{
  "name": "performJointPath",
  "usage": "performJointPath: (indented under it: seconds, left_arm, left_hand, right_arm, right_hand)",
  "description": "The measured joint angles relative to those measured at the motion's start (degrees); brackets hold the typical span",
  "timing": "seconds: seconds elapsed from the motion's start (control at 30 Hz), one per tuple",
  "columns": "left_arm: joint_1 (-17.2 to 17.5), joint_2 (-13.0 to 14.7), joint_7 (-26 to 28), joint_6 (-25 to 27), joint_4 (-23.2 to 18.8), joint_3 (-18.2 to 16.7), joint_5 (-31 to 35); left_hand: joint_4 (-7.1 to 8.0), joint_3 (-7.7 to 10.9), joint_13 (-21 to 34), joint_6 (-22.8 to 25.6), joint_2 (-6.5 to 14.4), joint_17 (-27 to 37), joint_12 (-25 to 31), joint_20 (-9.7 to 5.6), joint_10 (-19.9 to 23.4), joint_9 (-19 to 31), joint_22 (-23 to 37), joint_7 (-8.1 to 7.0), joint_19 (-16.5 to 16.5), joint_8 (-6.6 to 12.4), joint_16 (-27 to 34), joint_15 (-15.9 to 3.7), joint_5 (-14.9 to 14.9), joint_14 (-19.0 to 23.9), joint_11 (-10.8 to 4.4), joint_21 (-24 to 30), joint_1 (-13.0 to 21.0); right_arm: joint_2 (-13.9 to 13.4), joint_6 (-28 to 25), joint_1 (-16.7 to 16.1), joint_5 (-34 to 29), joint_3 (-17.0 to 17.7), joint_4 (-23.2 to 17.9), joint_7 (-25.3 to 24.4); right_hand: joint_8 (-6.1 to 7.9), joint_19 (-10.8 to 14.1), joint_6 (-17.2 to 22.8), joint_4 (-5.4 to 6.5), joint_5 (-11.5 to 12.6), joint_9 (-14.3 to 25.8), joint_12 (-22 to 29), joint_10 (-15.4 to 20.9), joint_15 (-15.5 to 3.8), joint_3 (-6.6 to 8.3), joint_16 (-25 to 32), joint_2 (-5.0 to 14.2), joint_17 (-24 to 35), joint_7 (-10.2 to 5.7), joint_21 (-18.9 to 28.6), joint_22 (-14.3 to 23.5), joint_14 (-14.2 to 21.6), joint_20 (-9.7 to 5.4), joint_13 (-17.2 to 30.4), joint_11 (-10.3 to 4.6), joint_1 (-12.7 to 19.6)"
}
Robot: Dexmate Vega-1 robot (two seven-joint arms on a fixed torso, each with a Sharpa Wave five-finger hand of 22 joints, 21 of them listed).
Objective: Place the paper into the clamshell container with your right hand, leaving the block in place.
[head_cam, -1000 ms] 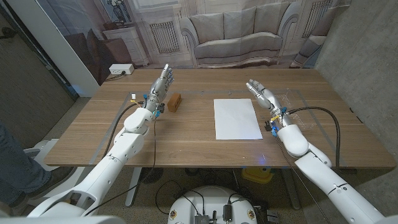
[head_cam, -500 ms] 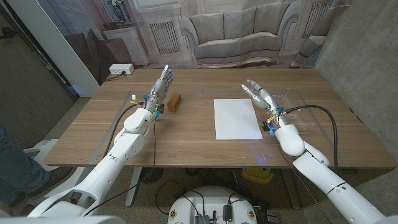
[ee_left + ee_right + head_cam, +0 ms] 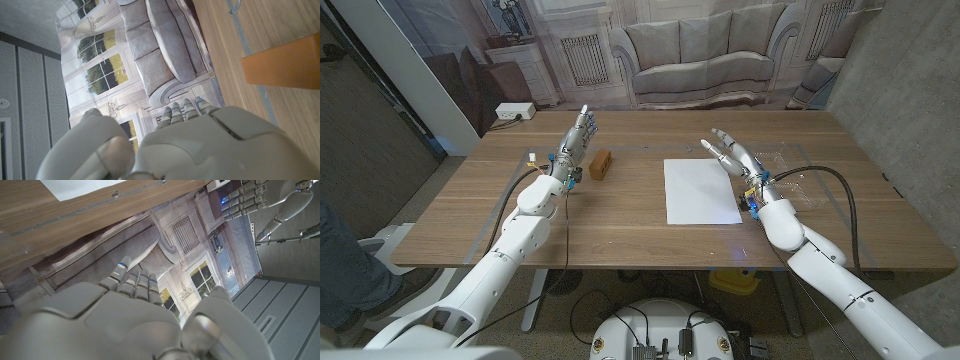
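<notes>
Blank paper (image 3: 701, 190) — no writing — beside the empty, spread right hand (image 3: 732, 156).

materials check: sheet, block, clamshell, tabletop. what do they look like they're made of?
Sheet: thin matte white paper, lying flat.
Block: likely wood, orange-brown with a dull, even face; could be painted.
Clamshell container: clear thin plastic by the look; the table grain shows through it and only faint glints mark its edges.
Table: wood or wood-look laminate with visible grain and low sheen.
</notes>
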Motion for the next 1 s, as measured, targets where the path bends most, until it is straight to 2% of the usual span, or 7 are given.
performJointPath:
  seconds: [0.17,0.3,0.6,0.87,1.0]
  left_arm:
    - [0.06,0.01,-0.04,-0.12,0.00,-0.05,-0.03]
    - [0.23,0.05,-0.04,-0.13,-0.05,-0.14,-0.08]
    - [0.52,0.12,0.10,-0.26,-0.39,-0.20,-0.12]
    - [0.74,0.31,0.34,-0.27,-0.69,-0.23,-0.18]
    - [0.78,0.38,0.38,-0.25,-0.72,-0.23,-0.22]
  left_hand:
    - [0.00,0.00,0.00,0.00,0.00,0.00,0.00,0.00,0.00,0.00,0.00,0.00,0.00,0.00,0.00,0.00,0.00,0.00,0.00,0.00,0.00]
    - [0.00,0.00,0.00,0.00,0.00,0.00,-0.35,0.00,0.00,0.00,0.00,0.00,0.00,0.00,0.00,0.00,0.00,0.00,0.00,0.00,0.00]
    - [0.00,0.00,0.00,0.00,0.15,0.00,-0.35,0.00,0.00,0.00,0.00,0.00,0.00,0.00,0.00,0.00,0.00,0.00,0.00,-0.32,0.15]
    - [-0.16,-0.16,-0.01,0.00,0.23,0.00,-0.35,0.00,-0.44,0.00,-0.01,0.00,0.00,-0.34,-0.43,0.21,0.00,-0.21,0.44,-0.41,0.23]
    - [-0.16,-0.16,-0.01,-0.34,0.23,0.00,-0.35,0.01,-0.54,0.00,-0.01,0.33,-0.01,-0.34,-0.43,0.21,0.00,-0.21,0.54,-0.41,0.23]
  right_arm:
    - [-0.33,-0.97,0.19,-1.24,-0.65,-0.53,-0.19]
    - [-0.63,-2.73,0.27,-3.21,-1.13,-1.06,-0.49]
    - [-1.33,-5.86,0.46,-5.83,-2.09,-2.41,-0.33]
    - [-1.92,-9.19,0.86,-7.71,-2.88,-3.61,0.94]
    - [-2.25,-10.99,1.23,-8.56,-3.36,-4.03,1.68]
  right_hand:
    - [0.00,0.07,0.07,-0.23,0.00,0.00,0.00,0.02,-0.05,0.24,0.00,0.03,0.00,-0.07,-0.14,0.00,0.04,-0.01,0.00,-0.02,0.03]
    - [0.16,1.33,0.92,-0.23,0.00,0.00,0.00,1.14,-1.05,0.24,0.00,0.45,0.00,-0.92,-0.48,0.00,1.05,-0.10,0.00,-0.30,0.45]
    - [0.32,1.32,0.98,-0.46,0.00,0.00,0.00,1.45,-1.12,0.46,0.00,0.45,0.00,-0.98,-0.48,0.00,1.13,-0.10,0.00,-0.61,0.45]
    - [0.32,2.79,2.55,-0.70,0.00,0.00,0.24,2.58,-1.43,0.22,0.27,0.68,0.00,-1.33,-0.83,0.00,2.26,-0.08,0.00,-0.92,0.67]
    - [0.78,2.97,2.55,-0.70,0.00,0.00,0.45,2.57,-1.73,0.22,0.27,0.68,0.00,-1.33,-0.83,0.00,2.56,0.10,0.00,-0.92,0.67]
